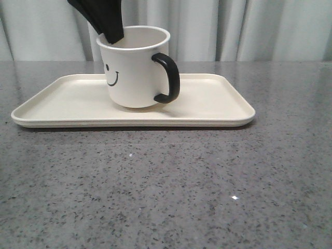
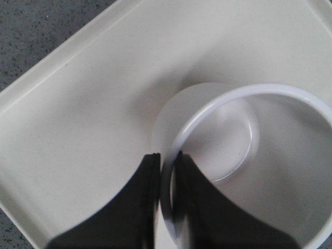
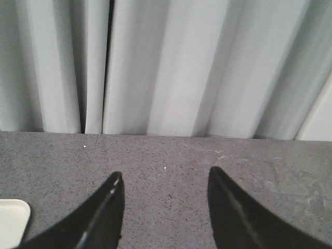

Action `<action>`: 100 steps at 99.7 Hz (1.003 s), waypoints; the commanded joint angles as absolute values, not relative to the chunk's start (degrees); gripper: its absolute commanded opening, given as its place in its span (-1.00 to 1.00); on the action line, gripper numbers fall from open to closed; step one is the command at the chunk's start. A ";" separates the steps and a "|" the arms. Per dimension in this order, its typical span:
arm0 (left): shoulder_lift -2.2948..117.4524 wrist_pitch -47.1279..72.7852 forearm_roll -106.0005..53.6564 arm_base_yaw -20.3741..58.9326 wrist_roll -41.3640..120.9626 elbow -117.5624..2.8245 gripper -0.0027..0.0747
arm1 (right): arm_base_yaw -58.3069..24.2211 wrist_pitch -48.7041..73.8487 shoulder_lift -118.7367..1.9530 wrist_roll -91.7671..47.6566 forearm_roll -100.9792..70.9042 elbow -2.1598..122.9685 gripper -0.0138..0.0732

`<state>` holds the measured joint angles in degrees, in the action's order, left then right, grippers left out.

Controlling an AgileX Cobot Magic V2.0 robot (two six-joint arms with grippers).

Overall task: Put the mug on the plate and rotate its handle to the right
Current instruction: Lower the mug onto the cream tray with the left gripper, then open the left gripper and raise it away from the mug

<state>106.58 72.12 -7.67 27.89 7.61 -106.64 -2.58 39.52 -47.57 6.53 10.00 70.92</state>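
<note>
The white mug (image 1: 134,72) with a black smiley face stands upright on the cream plate (image 1: 218,106), left of the plate's middle. Its black handle (image 1: 169,78) points to the right in the front view. My left gripper (image 1: 111,36) comes down from above and is shut on the mug's rim (image 2: 207,106) at its back left, one finger inside and one outside. From the left wrist, the gripper (image 2: 167,158) pinches the thin white wall over the plate (image 2: 78,104). My right gripper (image 3: 165,179) is open above bare table, holding nothing.
Grey speckled tabletop (image 1: 166,187) stretches in front of the plate. Pale pleated curtains (image 1: 249,28) hang behind the table. A corner of the plate (image 3: 10,220) shows at the edge of the right wrist view.
</note>
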 commanded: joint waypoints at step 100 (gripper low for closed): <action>105.84 72.39 -10.80 28.22 7.59 -110.16 -0.55 | -2.26 35.83 -47.60 6.15 11.50 72.74 0.20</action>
<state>108.54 71.73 -9.21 27.89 7.62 -107.56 -2.58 39.62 -47.57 6.53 10.35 70.92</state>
